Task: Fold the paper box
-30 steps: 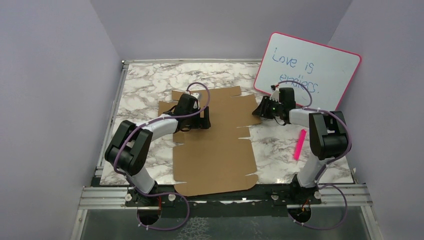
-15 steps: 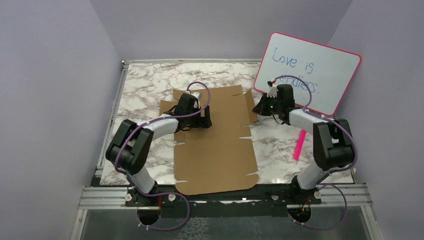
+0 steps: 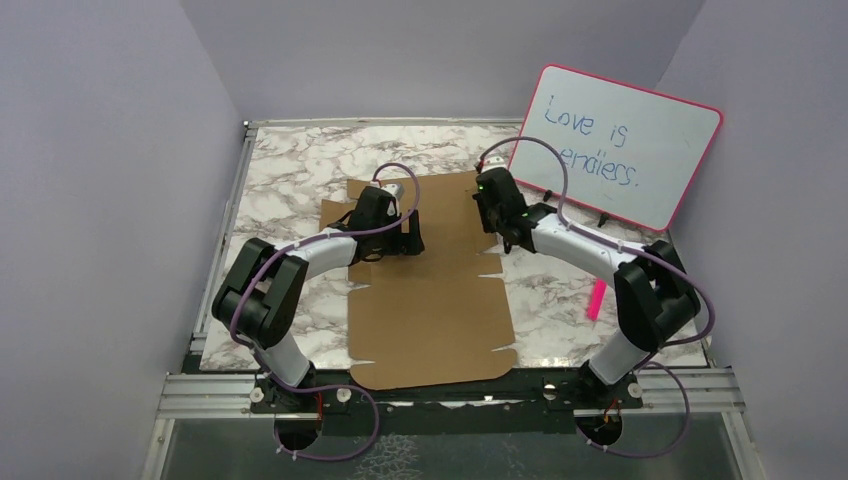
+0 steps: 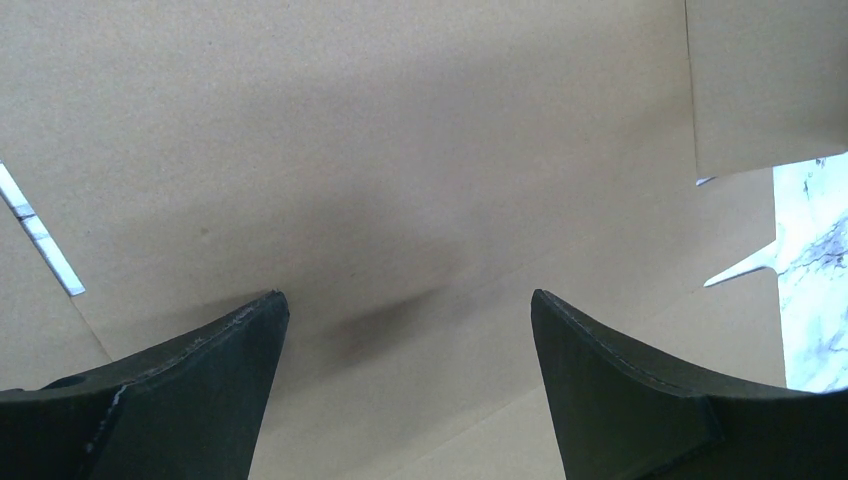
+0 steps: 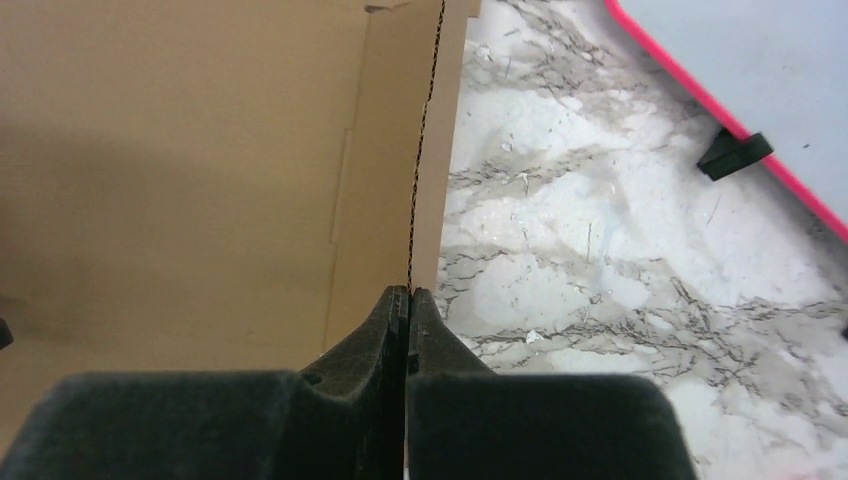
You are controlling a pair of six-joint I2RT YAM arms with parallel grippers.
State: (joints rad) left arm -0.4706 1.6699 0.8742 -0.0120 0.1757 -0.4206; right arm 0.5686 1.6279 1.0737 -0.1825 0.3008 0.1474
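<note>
The paper box (image 3: 430, 300) is a flat brown cardboard sheet with flaps and slits, lying on the marble table. My left gripper (image 3: 405, 240) rests on its far left part, jaws open and empty; the left wrist view shows the open gripper (image 4: 405, 300) right over bare cardboard (image 4: 400, 150). My right gripper (image 3: 490, 207) is at the sheet's far right flap. In the right wrist view my right gripper (image 5: 408, 292) is shut on that flap's edge (image 5: 421, 150), which stands upright and edge-on above the sheet (image 5: 200, 150).
A pink-rimmed whiteboard (image 3: 615, 145) with blue writing leans at the back right and also shows in the right wrist view (image 5: 740, 60), with a black clip (image 5: 735, 152) at its foot. A pink marker (image 3: 599, 290) lies on the table (image 3: 290, 170) right of the sheet. Purple walls enclose the table.
My right gripper has moved left from beside the whiteboard, raising the far right flap from flat to upright. The left arm has not moved.
</note>
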